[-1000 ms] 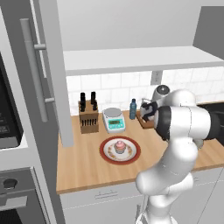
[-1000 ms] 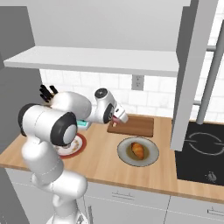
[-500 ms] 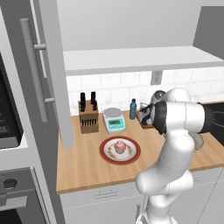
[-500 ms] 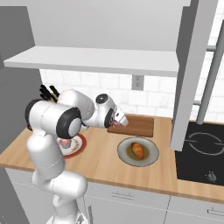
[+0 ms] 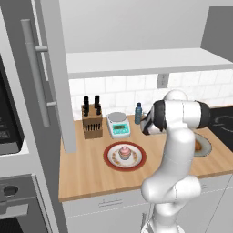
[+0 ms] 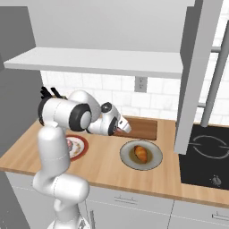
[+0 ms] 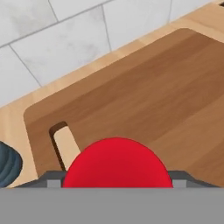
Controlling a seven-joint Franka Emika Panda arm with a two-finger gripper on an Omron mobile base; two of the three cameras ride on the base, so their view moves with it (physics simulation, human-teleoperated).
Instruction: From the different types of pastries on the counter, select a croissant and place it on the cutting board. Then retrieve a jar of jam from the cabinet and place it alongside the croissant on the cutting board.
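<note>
The gripper [image 6: 127, 128] is hanging low over the cutting board [image 6: 143, 127] at the far side of the counter [image 6: 107, 167], and it is pinching the jar of jam [image 7: 117, 162]. In the hand view the jar is showing as one smooth red dome at the bottom edge, with the dark brown board and its handle slot spreading behind it.

One croissant [image 6: 141, 153], golden orange-brown, is lying on its grey plate [image 6: 153, 163] just in front of the board, not on it. To the left, one pink cupcake [image 5: 125, 152] is sitting on a red-rimmed plate [image 5: 110, 157]. Farther back are standing one scale [image 5: 118, 124], one blue bottle [image 5: 138, 113] and one knife block [image 5: 92, 122]. The cabinet door [image 5: 54, 68] is standing open on the left.
</note>
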